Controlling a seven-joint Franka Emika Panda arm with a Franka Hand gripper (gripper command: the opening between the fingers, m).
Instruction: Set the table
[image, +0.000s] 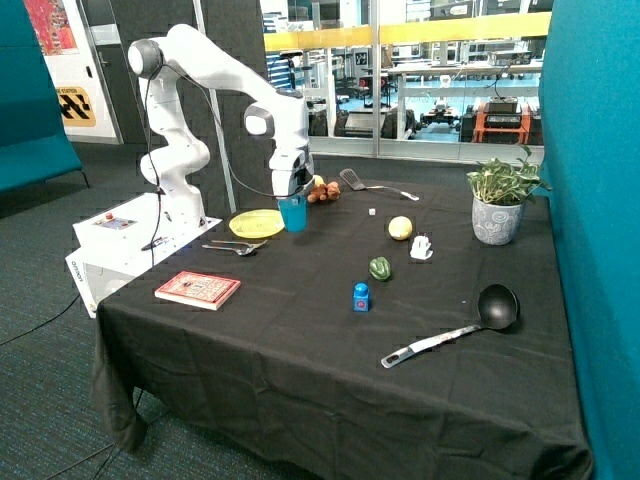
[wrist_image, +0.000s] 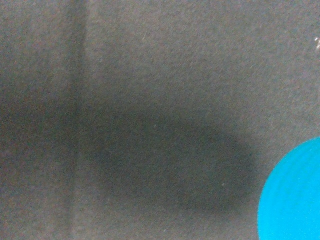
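Observation:
The table (image: 300, 350) has a black cloth top. On it, a yellow plate (image: 256, 223) lies near the robot's side, with a fork and spoon (image: 235, 246) just in front of it. A blue cup (image: 293, 215) is held up at the plate's edge. My gripper (image: 292, 190) sits directly on top of this cup, and holds it. In the wrist view I see only the black cloth (wrist_image: 125, 100) and a round piece of the blue cup (wrist_image: 295, 195) at one corner.
A red book (image: 198, 289), a small blue bottle (image: 361, 297), a green pepper (image: 380, 268), a lemon (image: 400, 228), a white object (image: 421, 247), a black ladle (image: 460, 328), a spatula (image: 375, 186) and a potted plant (image: 498, 205) are spread over the table. The white robot base (image: 130, 240) stands beside it.

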